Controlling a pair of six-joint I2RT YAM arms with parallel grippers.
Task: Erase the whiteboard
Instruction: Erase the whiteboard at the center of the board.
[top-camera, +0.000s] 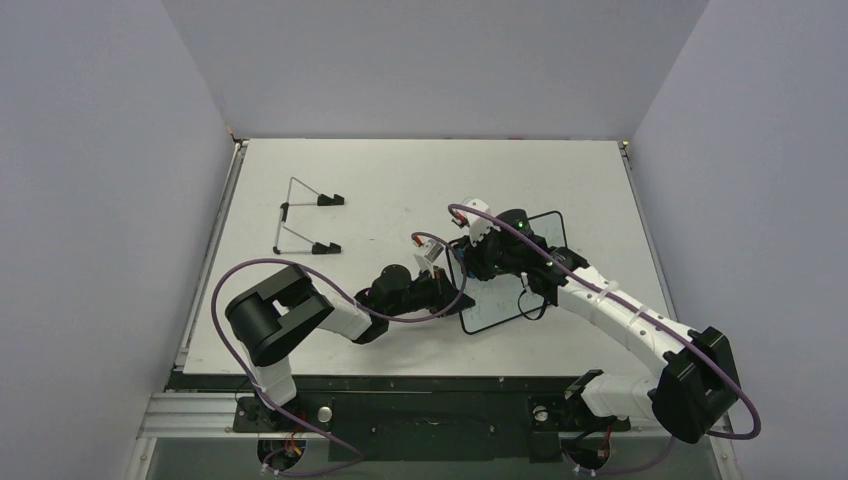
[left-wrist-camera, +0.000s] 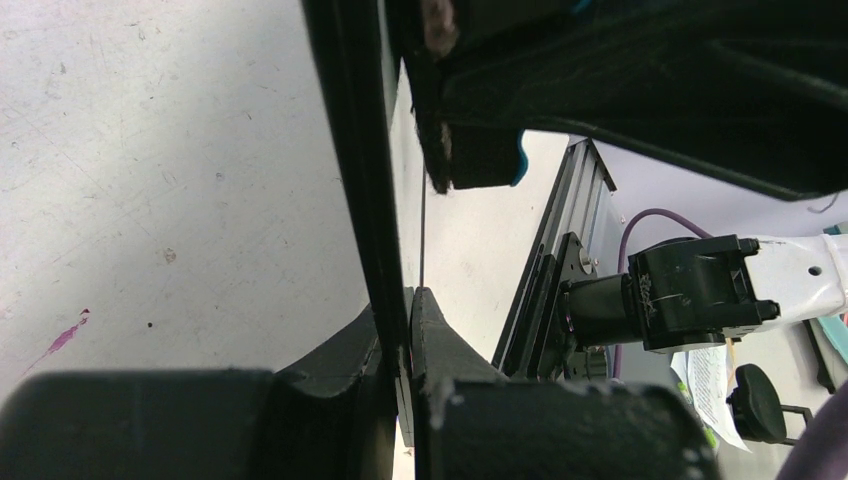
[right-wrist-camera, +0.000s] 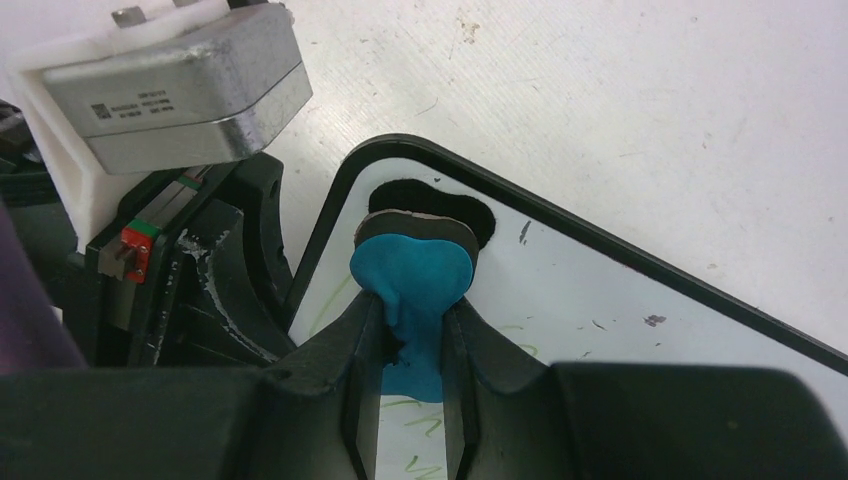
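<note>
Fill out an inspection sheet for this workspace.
Surface: white tabletop, scuffed, with a small purple stain.
Job's things: thin glossy white whiteboard with a black rim and faint green handwriting on it; blue-and-black eraser block against its face.
Clutter: thin wire stand with black feet, far left, apart from the board.
Grippers: left gripper shut on the whiteboard's rim; right gripper shut on the eraser block.
Cables: purple cables loop off both arms.
Surroundings: plain grey walls on three sides.

A robotics lab cell: plain pale-grey partition walls (top-camera: 100, 150) box in a scuffed white surface (top-camera: 400, 170) carried on a silver aluminium-profile frame (top-camera: 190, 420).
</note>
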